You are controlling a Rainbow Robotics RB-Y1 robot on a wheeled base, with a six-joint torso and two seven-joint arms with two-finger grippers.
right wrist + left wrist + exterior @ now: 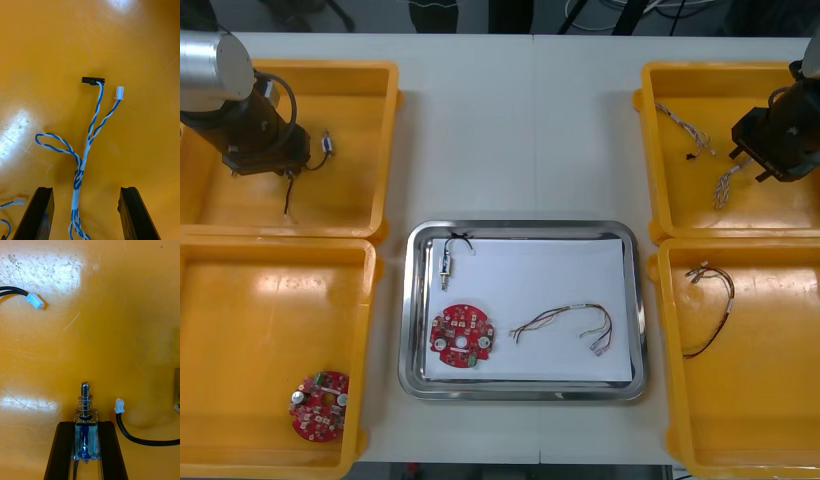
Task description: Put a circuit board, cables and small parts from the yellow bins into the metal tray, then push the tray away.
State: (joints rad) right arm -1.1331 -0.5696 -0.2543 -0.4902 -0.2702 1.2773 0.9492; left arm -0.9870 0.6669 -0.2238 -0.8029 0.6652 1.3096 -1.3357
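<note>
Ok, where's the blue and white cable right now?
In the right wrist view, the blue and white cable lies in the far yellow bin on the robot's right, between the right claw's open fingers.

I count: four bins (280, 300), one tray (525, 228), two boards (461, 338), four cables (86, 148), three metal parts (85, 405).
</note>
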